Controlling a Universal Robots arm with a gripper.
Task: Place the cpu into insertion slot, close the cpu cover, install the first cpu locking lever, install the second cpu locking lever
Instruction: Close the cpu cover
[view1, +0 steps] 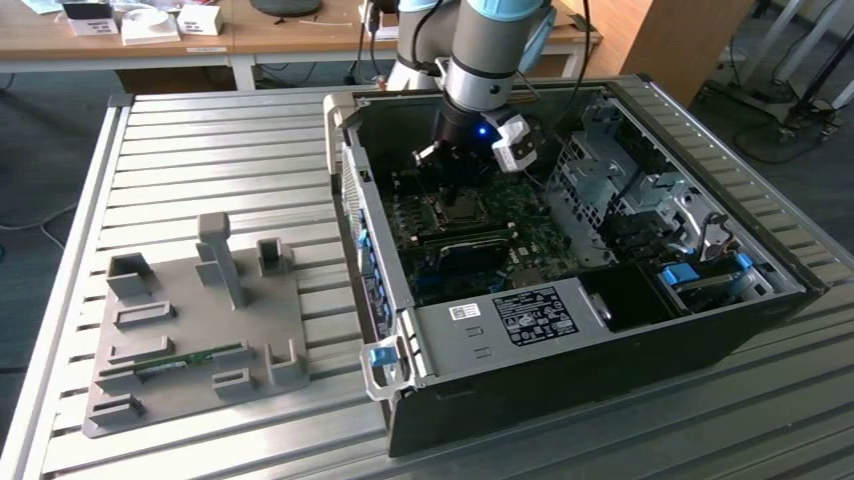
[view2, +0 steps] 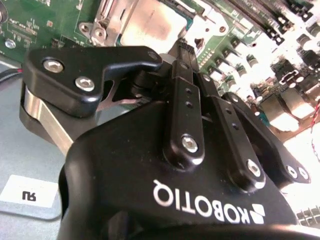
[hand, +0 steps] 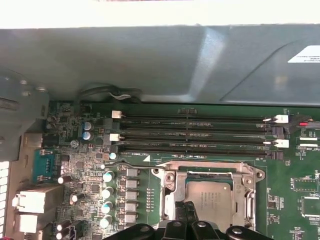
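Observation:
The cpu (hand: 209, 199), a silver-grey square, lies flat in the insertion slot (hand: 207, 175) on the green motherboard. The silvery cpu cover (hand: 170, 192) is folded down around it, so the chip shows through its window. A thin metal lever (hand: 200, 163) sticks out past the cover's corner on the memory-slot side. My gripper (hand: 190, 209) hangs just above the cpu's edge with its black fingers (view2: 186, 95) pressed together and nothing seen between them. In the second wrist view the cpu (view2: 150, 22) sits right past the fingertips. In the exterior view the gripper (view1: 451, 172) reaches down into the open case over the socket (view1: 462, 207).
The open computer case (view1: 694, 330) walls in the board on all sides. Long black memory slots (hand: 195, 132) lie beside the socket. Drive cages (view1: 627, 190) fill the exterior view's right. A grey fixture plate (view1: 200, 340) holding a memory stick (view1: 174, 362) lies on the slatted table at the left.

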